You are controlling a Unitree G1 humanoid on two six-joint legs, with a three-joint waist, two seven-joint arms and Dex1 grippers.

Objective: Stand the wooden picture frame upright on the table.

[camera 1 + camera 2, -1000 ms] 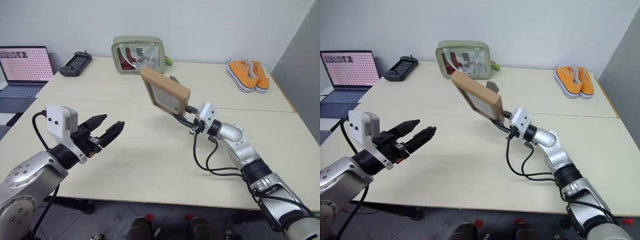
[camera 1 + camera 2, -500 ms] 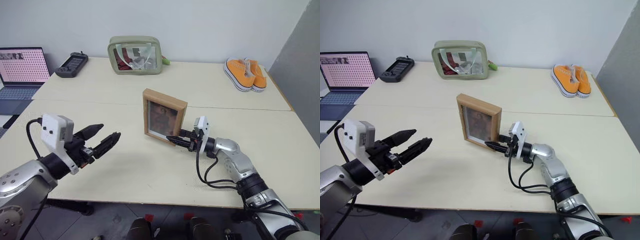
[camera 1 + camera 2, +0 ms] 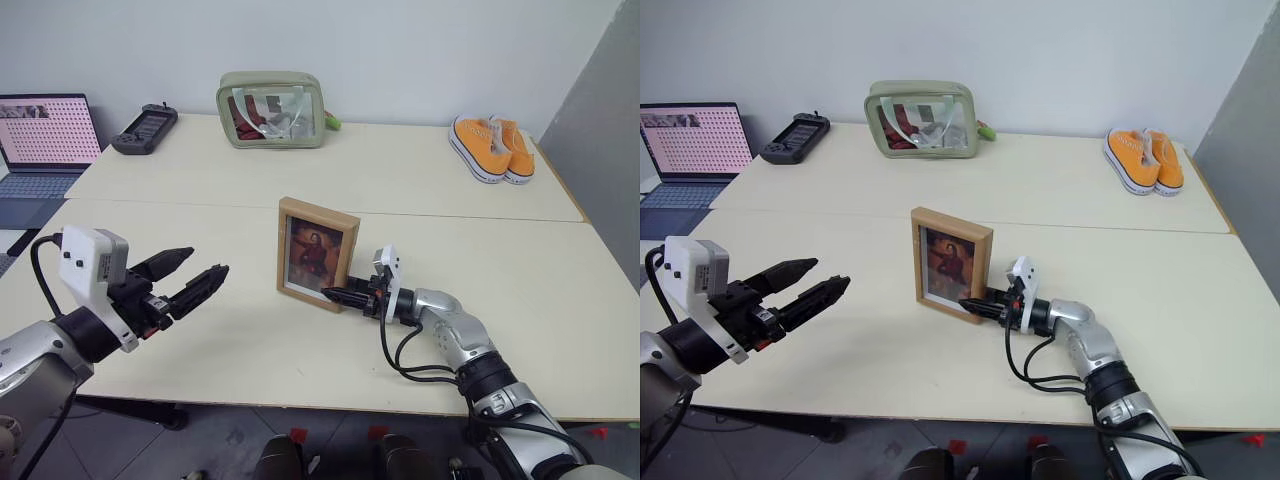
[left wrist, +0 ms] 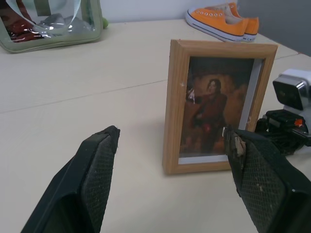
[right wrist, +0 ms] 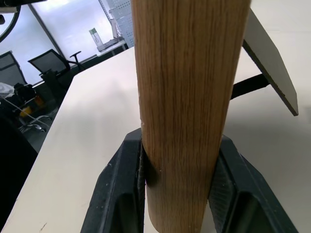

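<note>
On the wide cream table [image 3: 250, 360] we see a pale green pouch [image 3: 271, 95] with a clear front at the far edge, holding red and pale items we cannot identify through the plastic. An open laptop [image 3: 45, 135] sits at the far left beside a dark handheld controller [image 3: 145, 127], and a pair of orange sneakers [image 3: 492, 146] rests at the far right. The wooden picture frame [image 3: 316, 254] stands upright near the table's middle, its light-wood border around a dark reddish portrait that faces us; the right wrist view shows its prop leg swung out behind. Our right gripper [image 3: 338, 295] clamps the frame's lower right edge, one finger on each face. Our left gripper [image 3: 190, 277] hovers well to the left, fingers spread wide and holding nothing. A second ago the frame was tilted in the air, higher and farther back; now it is upright low at the tabletop.
</note>
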